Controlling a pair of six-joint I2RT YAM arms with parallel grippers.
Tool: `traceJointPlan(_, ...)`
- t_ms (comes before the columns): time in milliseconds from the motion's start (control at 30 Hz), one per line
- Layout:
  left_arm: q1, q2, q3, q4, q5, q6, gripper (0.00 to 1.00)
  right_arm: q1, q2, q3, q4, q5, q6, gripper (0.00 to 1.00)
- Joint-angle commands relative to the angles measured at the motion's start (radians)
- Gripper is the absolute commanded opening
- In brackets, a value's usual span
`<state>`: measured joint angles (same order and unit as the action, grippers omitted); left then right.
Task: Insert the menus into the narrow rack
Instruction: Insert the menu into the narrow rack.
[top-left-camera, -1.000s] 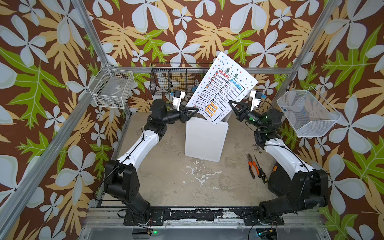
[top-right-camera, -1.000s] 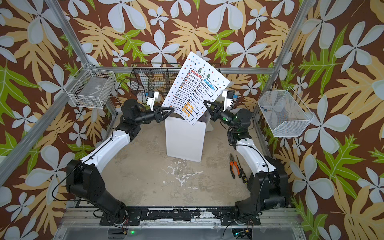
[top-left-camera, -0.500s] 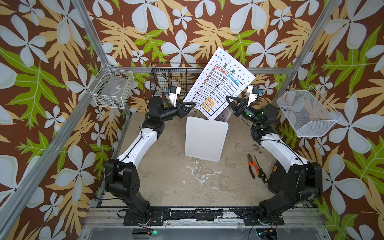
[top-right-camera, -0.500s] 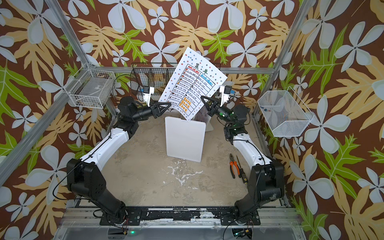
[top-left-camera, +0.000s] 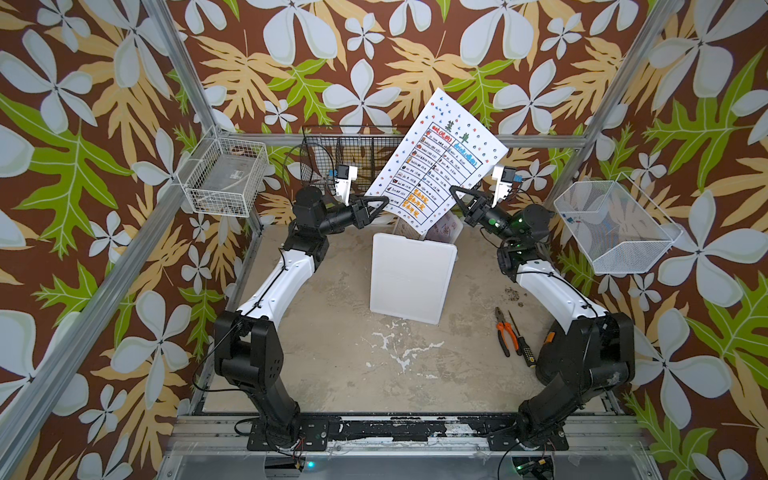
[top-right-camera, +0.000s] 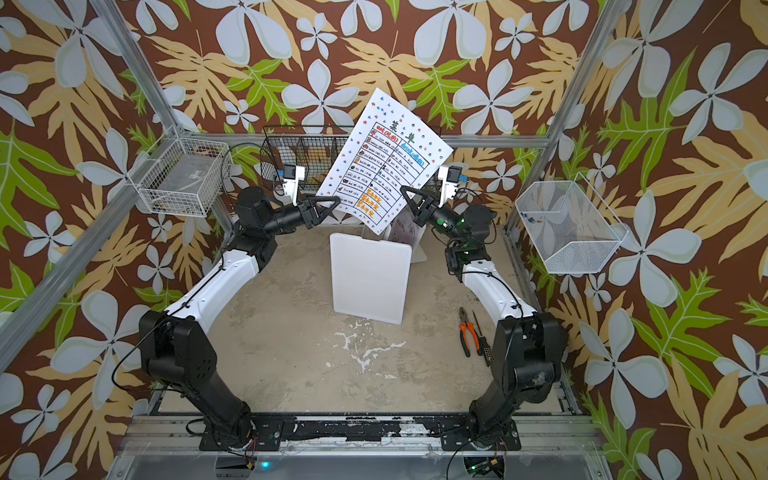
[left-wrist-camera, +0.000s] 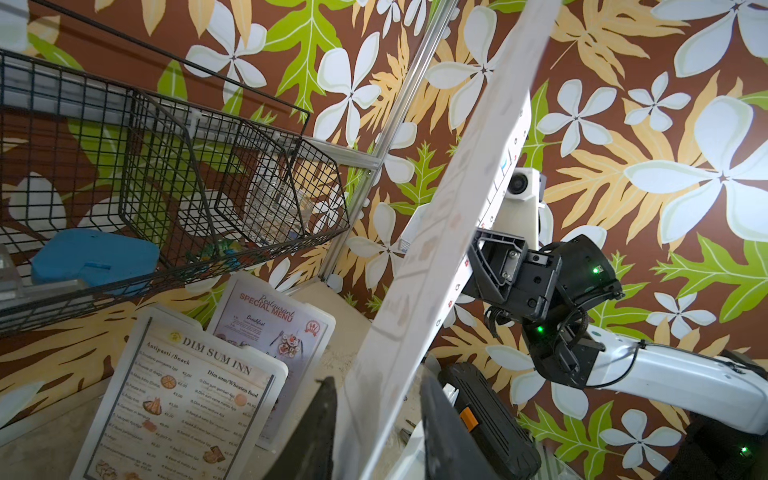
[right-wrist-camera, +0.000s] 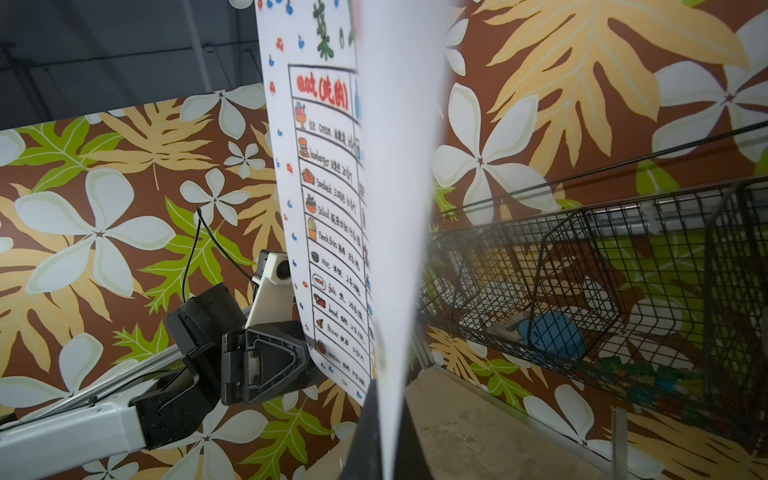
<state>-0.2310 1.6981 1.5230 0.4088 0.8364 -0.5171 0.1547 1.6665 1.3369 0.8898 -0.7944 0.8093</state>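
Premises present as a robot test cell in a laboratory: an aluminium frame (top-left-camera: 187, 70) encloses the space, lined with flowered wall panels (top-left-camera: 374, 50), and a left arm (top-left-camera: 286, 282) and right arm (top-left-camera: 552, 291) are bolted to a metal base rail (top-left-camera: 415, 430) at the front. A white wire basket (top-left-camera: 224, 183), a black wire basket (top-left-camera: 345, 153) and a mesh basket (top-left-camera: 615, 228) hang on the frame. Pliers (top-left-camera: 505, 332) and a screwdriver (top-left-camera: 521, 345) lie on the scuffed, stained floor (top-left-camera: 345, 353), and printed menus (left-wrist-camera: 183, 399) stand by the back wall.
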Motion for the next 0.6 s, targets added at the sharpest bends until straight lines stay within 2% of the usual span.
traceJointPlan(0, 0.005, 0.001, 0.006, 0.030, 0.004, 0.003, 0.35, 0.001, 0.001, -0.008, 0.071, -0.014, 0.039, 0.00)
traceJointPlan(567, 0.015, -0.011, 0.003, 0.036, 0.006, -0.006, 0.35, 0.014, -0.002, -0.024, 0.065, 0.015, 0.162, 0.00)
